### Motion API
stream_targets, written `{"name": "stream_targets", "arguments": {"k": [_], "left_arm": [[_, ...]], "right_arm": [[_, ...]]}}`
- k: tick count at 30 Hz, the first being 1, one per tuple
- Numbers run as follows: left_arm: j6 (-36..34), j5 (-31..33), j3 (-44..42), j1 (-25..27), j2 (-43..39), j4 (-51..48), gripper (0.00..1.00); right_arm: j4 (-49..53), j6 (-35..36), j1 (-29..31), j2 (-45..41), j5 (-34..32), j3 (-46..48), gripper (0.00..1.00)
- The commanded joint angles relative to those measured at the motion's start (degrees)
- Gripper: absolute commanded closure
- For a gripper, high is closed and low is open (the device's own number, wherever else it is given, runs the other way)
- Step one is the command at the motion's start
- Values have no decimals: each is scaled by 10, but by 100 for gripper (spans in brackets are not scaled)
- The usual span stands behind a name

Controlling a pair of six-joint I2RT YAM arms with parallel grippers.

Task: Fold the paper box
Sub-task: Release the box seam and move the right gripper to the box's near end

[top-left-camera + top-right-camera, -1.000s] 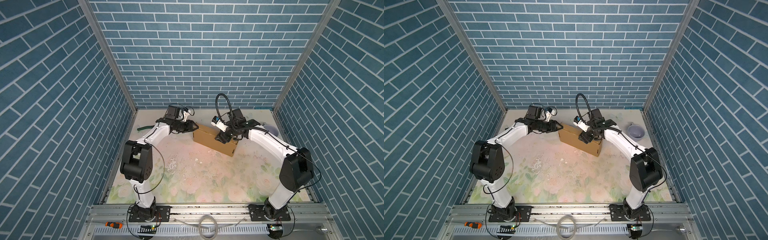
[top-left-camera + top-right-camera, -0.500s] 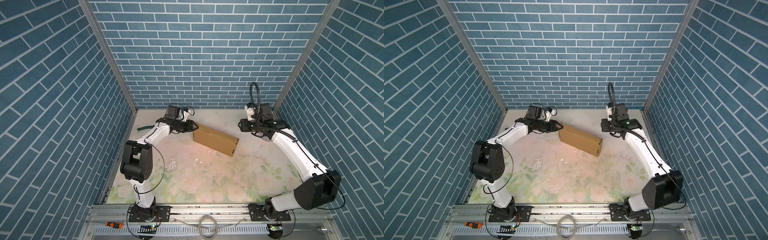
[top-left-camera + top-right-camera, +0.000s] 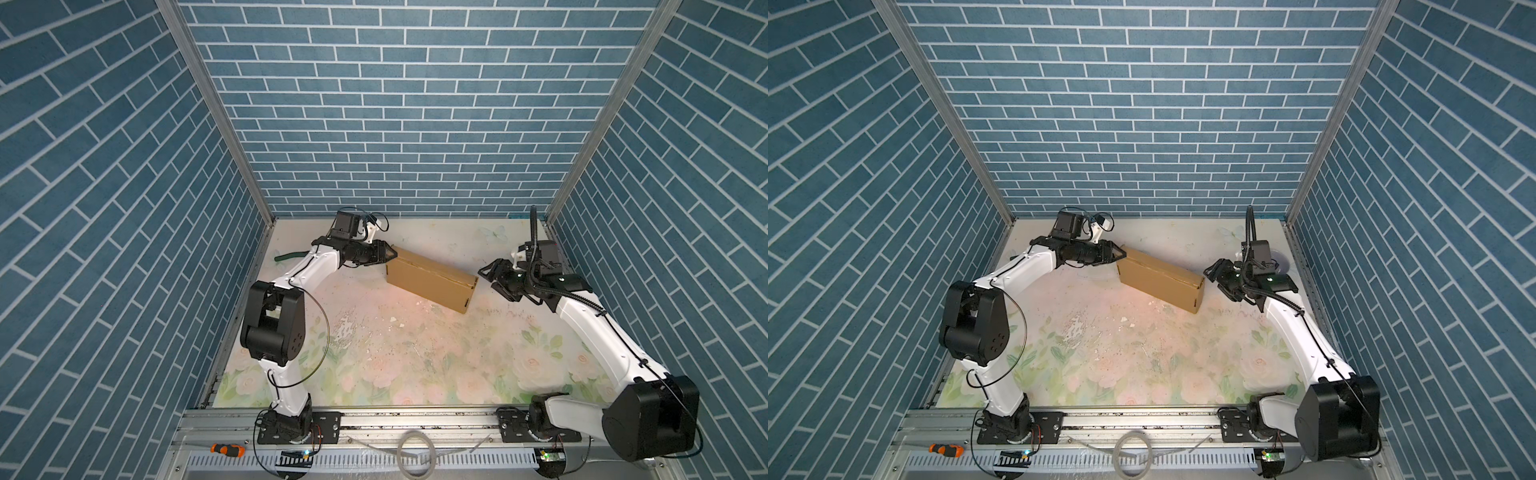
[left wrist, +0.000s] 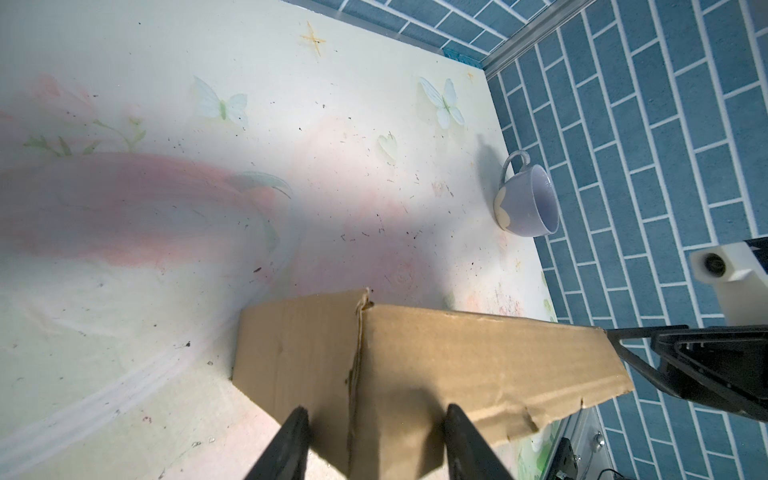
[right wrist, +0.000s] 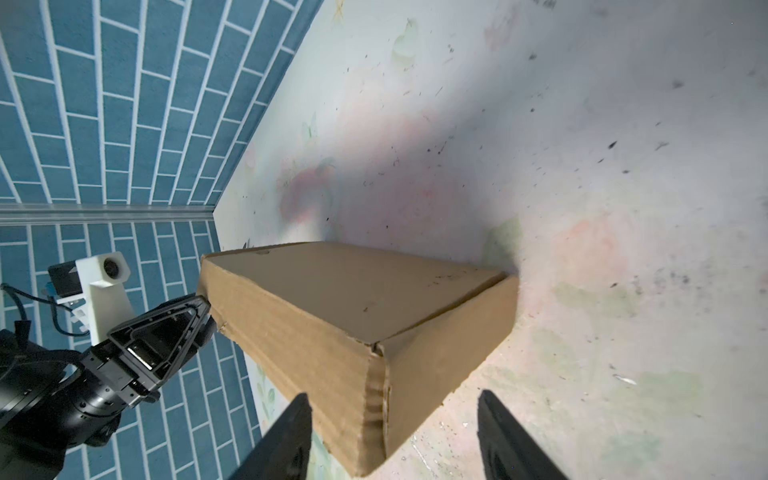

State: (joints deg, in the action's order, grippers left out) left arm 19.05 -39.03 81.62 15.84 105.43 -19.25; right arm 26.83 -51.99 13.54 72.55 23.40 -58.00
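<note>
Nearest of all, the right pincer [image 3: 490, 279] hangs just beside the near end of the paper box [image 3: 428, 282]. Its jaws are spread wide with nothing between them and do not touch the cardboard, so it seems poised to press or tuck that end. The box rests slantwise on the bench [image 3: 395, 365], already closed into a brown block, so little folding looks left to do. At the box's far end the left pincer [image 3: 386, 254] sits astride the upper corner with its jaws about half apart, likely bracing the box so it cannot slide. Whether the fingers [image 4: 297, 436] actually squeeze the cardboard I cannot tell. Both top views give the two arms and how the box lies. Only the right wrist view shows the rumpled corner seam at the box's near end. Only the left wrist view shows plainly the frayed far corner and, beyond the box by the wall, a pale cup [image 4: 525, 199].
</note>
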Motion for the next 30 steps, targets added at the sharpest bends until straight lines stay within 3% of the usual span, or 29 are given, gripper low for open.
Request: {"name": "stream_targets", "arguments": {"k": [1,10,15,18,21,26,30], "left_arm": [[-14,48,-27,1,16,-60,48],[-14,50,-29,2,19,-59,48],[-14,51,-31,2,22,-58,49],[-14,51,-34,2,22,-56,49],[-13,52,-34,3,22,-58,49],[-16,54,-32,2,23,-61,49],[-16,55,-30,3,26,-63,49]], "right_arm": [[-55,-45,10,7,19,18,38],[-78,-39,19,30,21,45,51],[-82,-18,18,54,11,63,71],[-86,-13,18,59,8,70,78],[-90,-13,18,53,12,68,72],[-60,16,11,14,27,36,53],[-28,40,4,-14,38,21,48]]}}
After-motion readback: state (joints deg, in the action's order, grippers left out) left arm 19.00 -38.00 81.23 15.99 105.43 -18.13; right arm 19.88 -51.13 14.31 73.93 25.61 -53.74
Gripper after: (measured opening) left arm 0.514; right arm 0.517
